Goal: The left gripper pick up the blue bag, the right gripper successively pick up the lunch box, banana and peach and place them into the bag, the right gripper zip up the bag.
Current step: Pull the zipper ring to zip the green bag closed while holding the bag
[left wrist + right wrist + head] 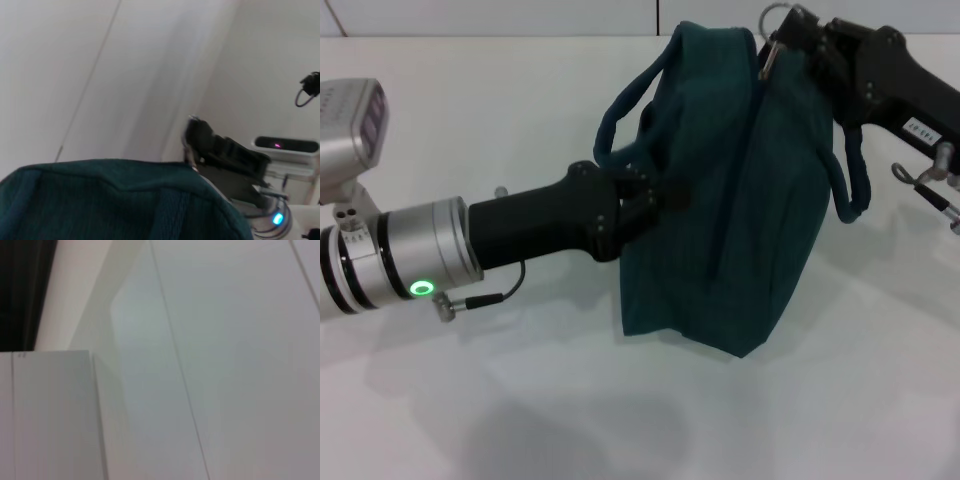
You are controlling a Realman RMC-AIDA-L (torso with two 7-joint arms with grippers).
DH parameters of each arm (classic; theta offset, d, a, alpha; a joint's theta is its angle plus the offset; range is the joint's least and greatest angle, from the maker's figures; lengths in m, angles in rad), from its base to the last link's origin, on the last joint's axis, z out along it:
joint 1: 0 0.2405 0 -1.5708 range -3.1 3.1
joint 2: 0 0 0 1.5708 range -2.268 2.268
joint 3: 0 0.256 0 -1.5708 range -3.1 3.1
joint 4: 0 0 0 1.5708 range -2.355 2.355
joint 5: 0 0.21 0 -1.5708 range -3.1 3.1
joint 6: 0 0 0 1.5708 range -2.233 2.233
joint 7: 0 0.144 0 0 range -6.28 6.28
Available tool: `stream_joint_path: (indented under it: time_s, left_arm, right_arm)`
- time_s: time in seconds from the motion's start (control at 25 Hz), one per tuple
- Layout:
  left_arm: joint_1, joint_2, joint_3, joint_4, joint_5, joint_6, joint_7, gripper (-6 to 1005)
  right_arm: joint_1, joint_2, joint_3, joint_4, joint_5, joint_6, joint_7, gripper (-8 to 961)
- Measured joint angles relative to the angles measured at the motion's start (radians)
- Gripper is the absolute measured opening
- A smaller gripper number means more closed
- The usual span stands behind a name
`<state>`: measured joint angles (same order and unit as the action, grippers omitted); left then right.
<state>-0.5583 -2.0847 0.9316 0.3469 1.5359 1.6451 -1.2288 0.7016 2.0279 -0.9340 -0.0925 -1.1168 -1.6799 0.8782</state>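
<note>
The blue bag point(730, 200) hung from the grippers at the centre of the head view above the white table point(520, 400), its top seam closed and one looped handle point(630, 100) arching toward the upper left. The left gripper point(655, 195) reached in from the left edge and was clamped on the bag's side at mid-height. The right gripper point(790, 45), entering from the upper right corner, was closed on the metal zip pull point(772, 25) at the bag's top end.
</note>
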Motion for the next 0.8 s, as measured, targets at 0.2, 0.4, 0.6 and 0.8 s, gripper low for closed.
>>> stream_joint_path:
  time_s: [0.2,0.4,0.6,0.8]
  left_arm:
    - [0.005,0.002,0.031,0.0,0.01,0.031,-0.001,56]
    - [0.007,0.002,0.038,0.003,0.052,0.084,-0.001,56]
    - [0.024,0.004,0.041,0.006,0.095,0.138,-0.001,55]
    - [0.044,0.007,0.041,0.009,0.109,0.168,0.005,55]
  right_arm:
    - [-0.003,0.0,0.0,-0.007,0.018,0.014,0.031,66]
    - [-0.005,0.0,0.0,-0.009,0.027,0.063,0.04,68]
    - [0.001,0.0,-0.006,-0.011,0.031,0.161,0.098,70]
    - [0.012,0.0,-0.01,-0.011,0.031,0.213,0.119,72]
